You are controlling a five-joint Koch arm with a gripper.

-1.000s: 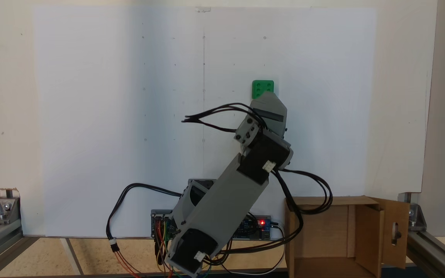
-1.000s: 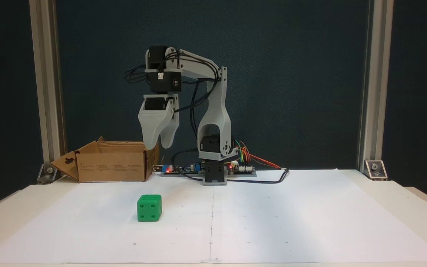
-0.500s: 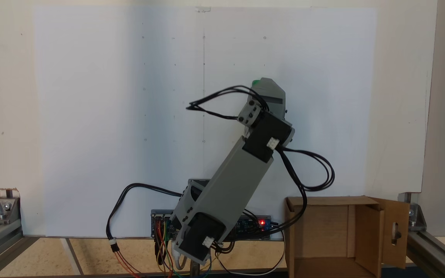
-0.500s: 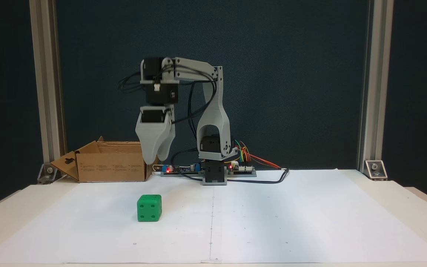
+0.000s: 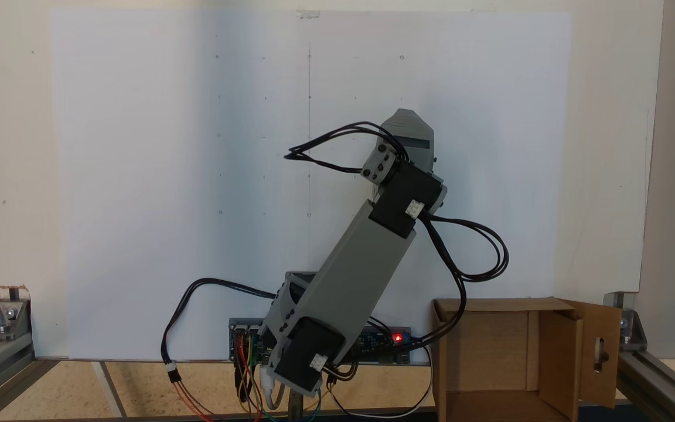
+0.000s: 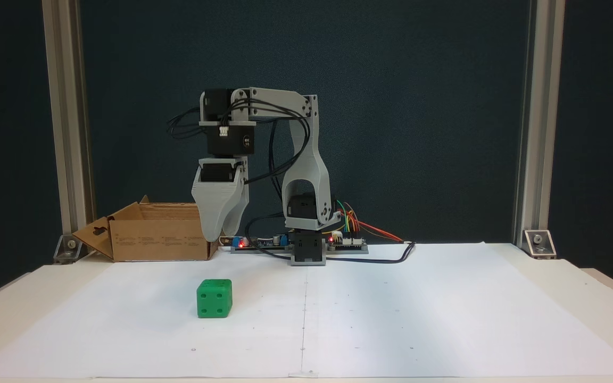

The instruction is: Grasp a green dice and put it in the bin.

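Observation:
The green dice (image 6: 214, 298) sits on the white paper, left of the centre line, in a fixed view from the front. My gripper (image 6: 218, 236) hangs point-down in the air well above it, with nothing between the fingers. Its two jaws overlap one behind the other, so no gap shows. In a fixed view from above, the gripper (image 5: 406, 121) covers the dice, which is hidden there. The bin (image 6: 157, 234) is an open brown cardboard box at the back left. Seen from above, the bin (image 5: 513, 351) stands at the lower right, near the arm's base.
The arm's base and circuit boards (image 6: 306, 244) stand at the back middle, with loose black cables (image 5: 478, 258) looping toward the bin. Aluminium frame posts (image 6: 67, 127) rise at both sides. White paper (image 6: 391, 319) covers the table.
The arm has reached further out over the paper, and the gripper has come down somewhat. From above, the gripper now hides the dice. The dice has not moved.

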